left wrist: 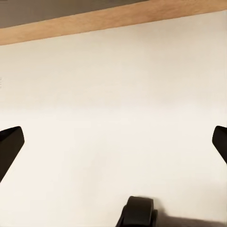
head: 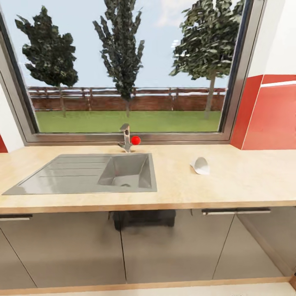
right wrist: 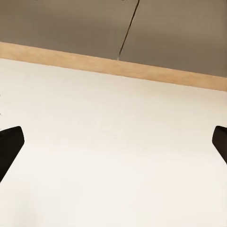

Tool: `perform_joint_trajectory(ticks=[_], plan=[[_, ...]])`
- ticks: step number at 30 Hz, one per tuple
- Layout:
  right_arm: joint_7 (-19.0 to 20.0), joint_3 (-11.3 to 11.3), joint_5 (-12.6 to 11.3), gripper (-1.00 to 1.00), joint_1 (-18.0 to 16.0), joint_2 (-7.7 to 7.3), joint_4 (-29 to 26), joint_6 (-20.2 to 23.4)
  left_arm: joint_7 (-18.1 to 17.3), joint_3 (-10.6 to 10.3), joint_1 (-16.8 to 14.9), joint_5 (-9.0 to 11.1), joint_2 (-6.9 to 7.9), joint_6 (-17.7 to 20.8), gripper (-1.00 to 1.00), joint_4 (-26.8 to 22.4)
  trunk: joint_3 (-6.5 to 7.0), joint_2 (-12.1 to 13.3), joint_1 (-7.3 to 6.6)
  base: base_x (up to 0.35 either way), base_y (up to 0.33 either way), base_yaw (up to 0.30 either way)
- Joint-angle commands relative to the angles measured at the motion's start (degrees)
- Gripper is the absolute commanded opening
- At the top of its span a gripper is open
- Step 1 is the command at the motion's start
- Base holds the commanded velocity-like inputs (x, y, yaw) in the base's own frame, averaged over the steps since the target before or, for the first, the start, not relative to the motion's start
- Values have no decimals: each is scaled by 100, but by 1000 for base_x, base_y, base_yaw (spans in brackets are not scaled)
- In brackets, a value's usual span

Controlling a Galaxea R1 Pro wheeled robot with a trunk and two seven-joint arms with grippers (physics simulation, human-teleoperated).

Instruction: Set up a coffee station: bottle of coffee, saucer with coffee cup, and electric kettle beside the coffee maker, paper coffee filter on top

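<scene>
A small white paper coffee filter [head: 200, 165] lies on the beige countertop [head: 230, 185], to the right of the sink. The left gripper [left wrist: 113, 146] is open, its dark fingertips [left wrist: 10, 142] far apart at the picture's edges over pale floor, with nothing between them. The right gripper [right wrist: 113, 144] is open too, its fingertips [right wrist: 9, 142] spread wide over the same pale floor with nothing held. The coffee maker, coffee bottle, saucer, cup and kettle are out of view.
A grey sink [head: 123, 170] with a drainboard is set into the counter, with a faucet [head: 125, 137] and a red knob [head: 135, 140] below a large window. Grey cabinet doors [head: 172, 246] with dark handles [head: 236, 211] run under the counter. A red wall panel [head: 271, 115] stands at the right.
</scene>
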Motion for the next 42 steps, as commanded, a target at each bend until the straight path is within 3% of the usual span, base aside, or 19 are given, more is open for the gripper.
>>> perform_joint_trajectory(ticks=[1, 7, 11, 16, 18, 21, 22, 24, 25, 26, 27, 28, 29, 30, 31, 32, 33, 37, 42], plan=[[33, -50, 43, 100, -7, 5, -4, -28, -4, -42, -5, 52, -6, -29, 100, 17, -6, -3, 0, 9, 35, -19], [54, -50, 43, 100, -7, -7, -16, -39, -3, -36, -5, 63, -2, -29, 100, 16, -6, -3, 0, 2, 7, -4], [120, -56, 27, 100, -5, -26, 20, -489, 4, -34, -5, 69, 9, -29, 100, 13, -6, -3, 0, 0, 0, 0], [201, -77, 9, 100, 130, -70, 58, -1860, -2, -33, -5, 69, 28, -37, 100, 22, -6, -3, 0, 0, 0, 0], [500, -83, -20, 100, 272, -87, 57, -2397, -4, -33, -5, 69, 35, -37, 100, 22, -6, -3, 0, 0, 0, 0], [1253, -144, -249, 100, 338, -108, 0, -2711, -3, -33, -5, 69, 37, -41, 100, 17, -6, -3, 0, 0, 0, 0], [1822, -214, -530, 100, 350, -162, -44, -2766, -4, -33, -5, 69, 37, -45, 100, 20, -6, -3, 0, 0, 0, 0], [3373, -531, -1467, 100, 365, -355, -215, -2788, -4, -33, -5, 69, 38, -77, 100, 23, -6, -3, 0, -21, 0, 0], [4166, -813, -1918, 100, 371, -440, -341, -2765, -4, -33, -5, 69, 35, -88, 100, 22, -6, -3, 0, -118, 0, 0], [4665, -1073, -2147, 100, 374, -478, -456, -2736, -4, -33, -5, 69, 36, -92, 100, 23, -6, -3, 0, -164, 0, 0], [5360, -1603, -2352, 100, 377, -507, -700, -2669, -4, -33, -5, 69, 35, -96, 100, 24, -6, -3, 0, -220, 0, 0], [5731, -1950, -2431, 100, 378, -512, -871, -2616, -4, -33, -5, 69, 36, -97, 100, 24, -6, -3, 0, -246, 0, 0], [6214, -2456, -2507, 100, 379, -503, -1165, -2470, -4, -33, -5, 69, 37, -98, 100, 23, -6, -3, 0, -275, 0, 0], [6468, -2742, -2540, 100, 379, -496, -1379, -2318, -4, -33, -5, 69, 37, -98, 100, 22, -6, -3, 0, -296, 0, 0], [6735, -3098, -2577, 100, 379, -490, -1809, -1872, -4, -33, -5, 69, 37, -99, 100, 23, -6, -3, 0, -322, 0, 0], [6801, -3188, -2586, 100, 379, -496, -2002, -1592, -4, -33, -5, 69, 36, -99, 100, 24, -6, -3, 0, -328, 0, 0], [6880, -3300, -2602, 100, 380, -525, -2438, -876, -4, -33, -5, 69, 37, -99, 100, 23, -6, -3, 0, -336, 0, 0], [6883, -3313, -2680, 100, 369, -572, -3272, 224, -4, -33, -5, 69, 38, -99, 100, 24, -6, -3, 0, -339, 0, 0], [6883, -2612, -3547, 100, 363, -588, -4593, 1841, -51, -33, -5, 69, 38, -99, 100, 24, -6, -3, 0, -318, 0, 0]])
